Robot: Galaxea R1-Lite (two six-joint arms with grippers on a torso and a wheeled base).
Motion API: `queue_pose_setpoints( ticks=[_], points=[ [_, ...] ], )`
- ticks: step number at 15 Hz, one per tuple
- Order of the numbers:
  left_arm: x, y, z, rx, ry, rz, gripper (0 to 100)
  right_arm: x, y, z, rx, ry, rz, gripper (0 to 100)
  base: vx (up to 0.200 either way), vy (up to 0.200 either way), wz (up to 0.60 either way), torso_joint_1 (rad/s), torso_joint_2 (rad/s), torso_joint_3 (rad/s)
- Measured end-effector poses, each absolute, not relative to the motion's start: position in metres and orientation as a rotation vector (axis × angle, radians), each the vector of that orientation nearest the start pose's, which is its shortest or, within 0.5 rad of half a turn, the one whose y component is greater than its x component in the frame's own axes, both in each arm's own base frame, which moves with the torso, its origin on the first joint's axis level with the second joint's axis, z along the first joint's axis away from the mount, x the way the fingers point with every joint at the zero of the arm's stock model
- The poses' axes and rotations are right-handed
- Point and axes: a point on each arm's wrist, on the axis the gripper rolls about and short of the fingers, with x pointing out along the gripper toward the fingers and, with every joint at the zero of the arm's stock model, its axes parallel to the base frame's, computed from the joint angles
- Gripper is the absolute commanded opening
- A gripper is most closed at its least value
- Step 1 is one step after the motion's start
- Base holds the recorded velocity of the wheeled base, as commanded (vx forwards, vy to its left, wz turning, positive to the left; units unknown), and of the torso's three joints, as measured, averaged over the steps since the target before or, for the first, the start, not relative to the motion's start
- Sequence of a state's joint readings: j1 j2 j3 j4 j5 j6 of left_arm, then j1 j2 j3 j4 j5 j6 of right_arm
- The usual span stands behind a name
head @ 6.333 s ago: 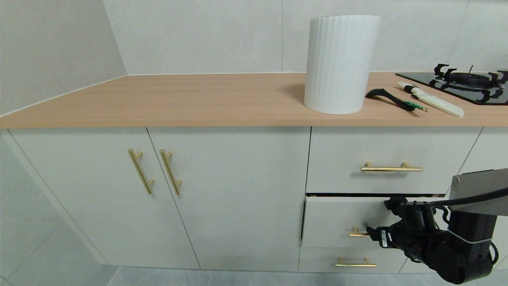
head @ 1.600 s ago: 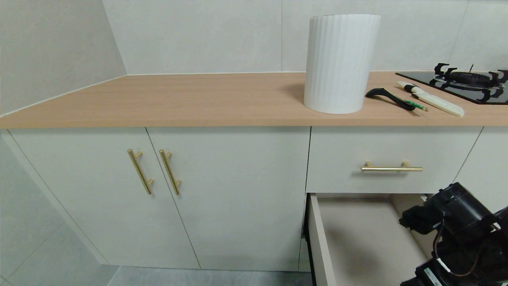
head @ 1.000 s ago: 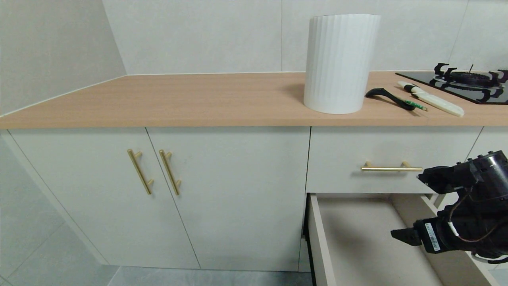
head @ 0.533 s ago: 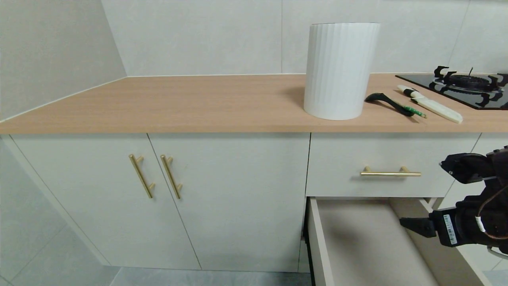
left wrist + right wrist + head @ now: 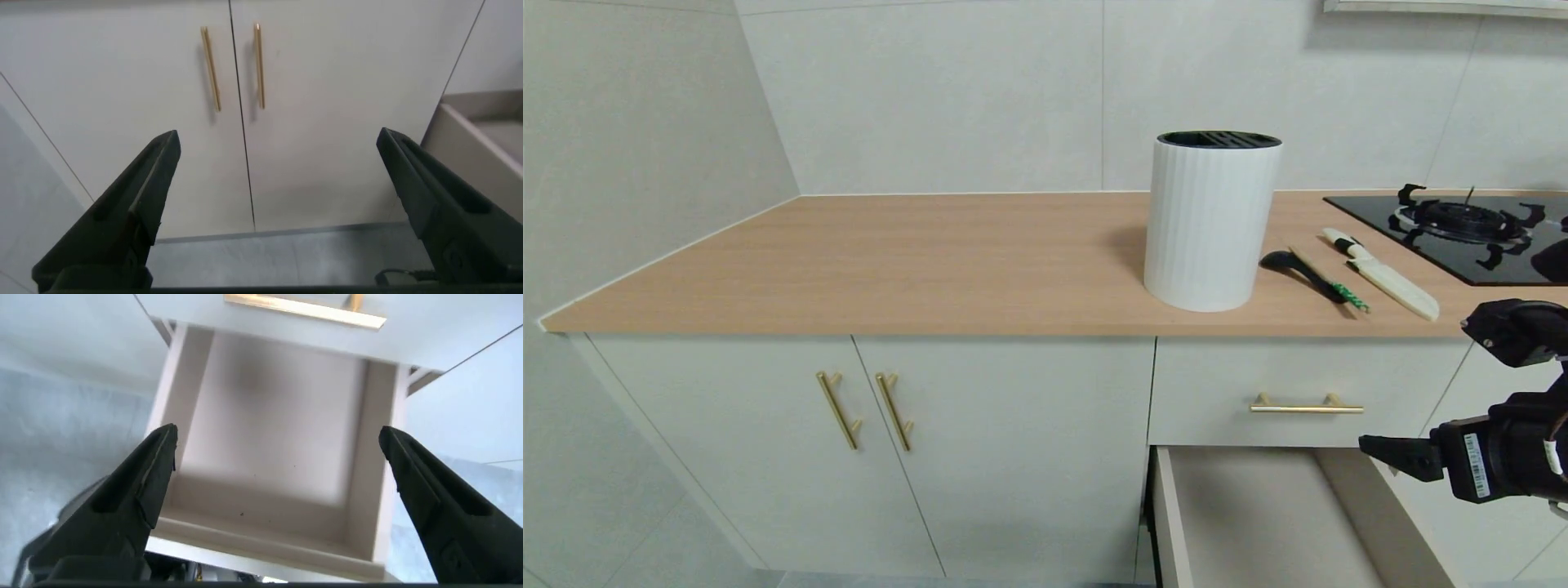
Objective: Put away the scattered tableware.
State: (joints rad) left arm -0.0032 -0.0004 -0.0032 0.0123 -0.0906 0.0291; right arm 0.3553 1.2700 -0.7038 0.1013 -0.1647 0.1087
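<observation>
On the wooden counter (image 5: 931, 269) stands a white ribbed utensil holder (image 5: 1213, 224) with a black slotted top. To its right lie a black ladle (image 5: 1298, 269), a thin green-handled utensil (image 5: 1349, 296) and a white knife (image 5: 1384, 276). Under them the lower drawer (image 5: 1172, 523) is pulled out and bare inside; the right wrist view looks down into this drawer (image 5: 245, 539). My right gripper (image 5: 1417, 384) (image 5: 278, 457) hangs open above the drawer's right side, below counter height. My left gripper (image 5: 278, 155) is open, facing the cabinet doors.
A black gas hob (image 5: 1462, 224) sits at the counter's far right. The shut top drawer has a gold handle (image 5: 1305, 406). Two cabinet doors with gold handles (image 5: 866, 408) (image 5: 233, 65) are to the left. Tiled wall runs behind and at the left.
The lower drawer went from nearly shut to pulled out. My right gripper let go of its handle and rose above the drawer. The head camera has moved upward.
</observation>
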Motion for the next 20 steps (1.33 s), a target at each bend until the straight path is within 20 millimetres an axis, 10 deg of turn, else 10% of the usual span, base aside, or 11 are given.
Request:
queue_pose_setpoints(
  ticks=[10,15,20],
  points=[
    [-0.023,-0.002,0.075,0.029,0.007,-0.094,100,0.189,0.065,0.210,-0.041,0.522,0.153,100,0.000,0.000,0.00,0.100,-0.24,-0.138],
    [-0.023,-0.002,0.075,0.029,0.008,-0.094,100,0.252,0.062,0.230,-0.011,0.483,0.067,100,0.000,0.000,0.00,0.000,0.00,0.000],
    [-0.023,-0.002,0.075,0.029,0.008,-0.094,100,0.310,0.053,0.199,-0.009,0.571,-0.020,100,0.000,0.000,0.00,0.000,0.00,0.000]
  ],
)
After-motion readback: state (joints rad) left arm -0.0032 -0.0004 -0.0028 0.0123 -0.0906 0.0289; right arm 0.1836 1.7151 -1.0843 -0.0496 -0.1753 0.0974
